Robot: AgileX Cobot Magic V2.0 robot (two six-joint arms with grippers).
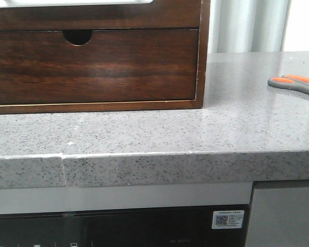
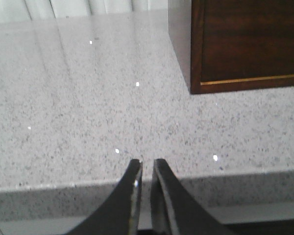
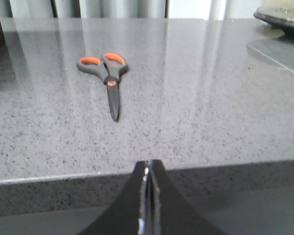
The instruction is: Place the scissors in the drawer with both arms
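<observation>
Scissors [image 3: 108, 73] lie flat on the grey speckled surface [image 1: 159, 134], closed, handles toward the far side, blades pointing at the near edge, well to the right of the cabinet [image 1: 203, 51]. The drawer [image 1: 92, 69] sits shut in that cabinet, with a half-round notch [image 1: 77, 36] at its top edge. Right gripper [image 3: 148, 171] hovers off the surface's front edge, jaws clenched on nothing. Left gripper [image 2: 147, 169] hangs at the edge too, jaws nearly together with a thin gap, grasping nothing.
</observation>
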